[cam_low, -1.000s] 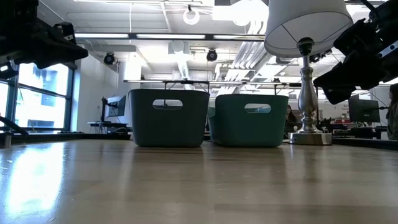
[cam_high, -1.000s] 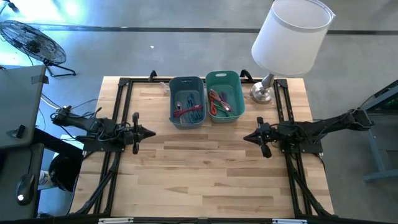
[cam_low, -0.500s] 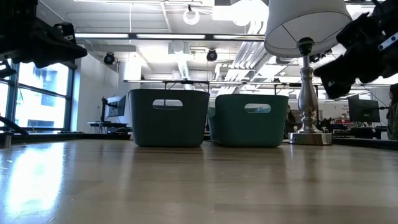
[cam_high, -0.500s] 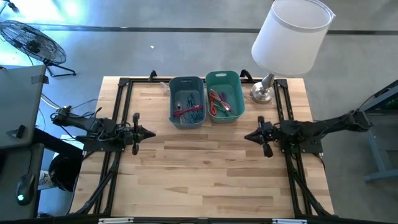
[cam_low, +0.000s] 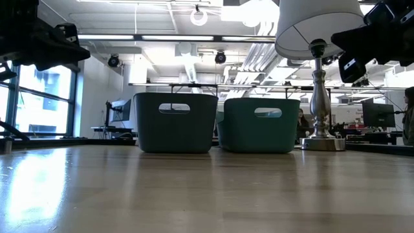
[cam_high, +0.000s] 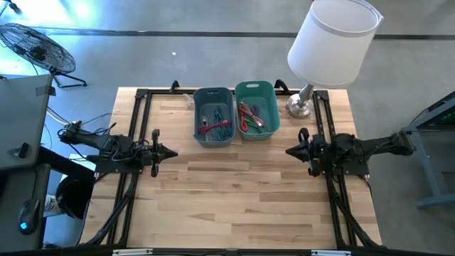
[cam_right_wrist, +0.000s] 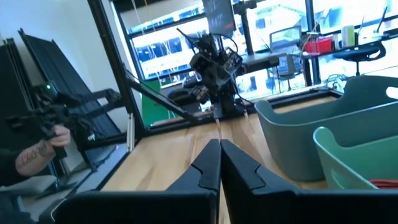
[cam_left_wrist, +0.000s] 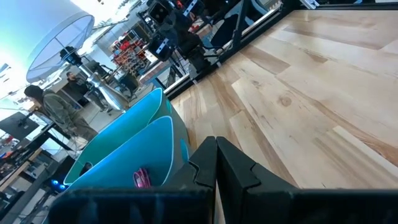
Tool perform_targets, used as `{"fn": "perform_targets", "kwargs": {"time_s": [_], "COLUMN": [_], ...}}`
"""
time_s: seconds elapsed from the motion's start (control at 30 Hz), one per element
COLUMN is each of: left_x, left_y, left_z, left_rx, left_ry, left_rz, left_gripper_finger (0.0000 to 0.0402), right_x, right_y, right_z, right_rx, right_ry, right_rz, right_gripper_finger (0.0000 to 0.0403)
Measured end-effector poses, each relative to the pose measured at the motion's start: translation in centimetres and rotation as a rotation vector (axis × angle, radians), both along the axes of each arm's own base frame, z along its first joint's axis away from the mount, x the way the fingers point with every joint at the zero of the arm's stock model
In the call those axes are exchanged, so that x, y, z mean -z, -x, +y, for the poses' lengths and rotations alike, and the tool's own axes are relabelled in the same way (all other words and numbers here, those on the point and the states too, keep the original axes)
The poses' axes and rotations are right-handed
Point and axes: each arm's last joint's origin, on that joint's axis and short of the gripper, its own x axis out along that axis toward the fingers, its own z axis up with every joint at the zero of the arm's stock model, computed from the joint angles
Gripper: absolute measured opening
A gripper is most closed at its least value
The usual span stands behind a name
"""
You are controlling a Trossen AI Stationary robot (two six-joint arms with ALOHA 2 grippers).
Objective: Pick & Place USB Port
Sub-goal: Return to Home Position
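Observation:
Two bins stand side by side at the table's far middle: a grey-blue bin (cam_high: 214,116) and a teal bin (cam_high: 256,110). Both hold coloured cables (cam_high: 217,126); I cannot pick out a USB port among them. My left gripper (cam_high: 173,152) is shut and holds nothing. It hovers level at the table's left side and points toward the right. My right gripper (cam_high: 289,151) is also shut and holds nothing. It hovers level at the right side and points left, nearer than the teal bin. The wrist views show each pair of fingers closed together, left (cam_left_wrist: 216,142) and right (cam_right_wrist: 219,144).
A lamp with a white shade (cam_high: 333,39) stands on its metal base (cam_high: 300,107) at the far right corner, close to my right arm. Black frame rails (cam_high: 142,96) run along the table's sides. Bare wood (cam_high: 234,192) fills the middle and near part. A person's hand (cam_right_wrist: 37,149) shows beyond the table.
My right gripper has risen and tipped up from slanting downward to level. It has drawn back a little toward the table's right edge and has stayed shut.

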Motion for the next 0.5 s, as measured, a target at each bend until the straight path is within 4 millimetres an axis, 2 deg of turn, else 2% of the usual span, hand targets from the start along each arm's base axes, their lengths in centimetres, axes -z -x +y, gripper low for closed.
{"fn": "perform_targets", "kwargs": {"time_s": [0.5], "left_x": [0.00], "left_y": [0.00], "left_z": [-0.01], "left_rx": [0.001], "left_ry": [0.014], "left_rz": [0.000], "left_gripper_finger": [0.0000], "right_x": [-0.91], "right_y": [0.87], "right_z": [-0.11], "right_rx": [0.000], "right_ry": [-0.014], "right_rz": [-0.113], "right_gripper_finger": [0.0000]}}
